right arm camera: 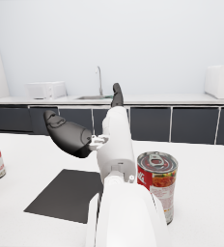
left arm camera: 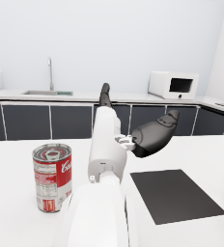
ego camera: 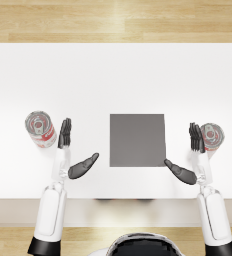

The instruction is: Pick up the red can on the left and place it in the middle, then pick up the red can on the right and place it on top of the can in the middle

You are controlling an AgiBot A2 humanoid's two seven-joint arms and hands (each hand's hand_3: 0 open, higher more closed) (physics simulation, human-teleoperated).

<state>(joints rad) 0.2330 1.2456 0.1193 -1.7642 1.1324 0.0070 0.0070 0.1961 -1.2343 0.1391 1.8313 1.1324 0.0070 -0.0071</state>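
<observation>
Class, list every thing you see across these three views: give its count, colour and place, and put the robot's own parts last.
soup cans: 2, red and white; left can just outside the left robot hand, right can just outside the right robot hand, both upright on the table.
mat: 1, dark grey square, table middle.
table: 1, white.
microwave: 1, white, back counter.
sink tap: 1, metal, back counter.
cabinets: a row, dark, under the counter.
left robot hand: 1, dark, open, beside the left can.
right robot hand: 1, dark, open, beside the right can.
</observation>
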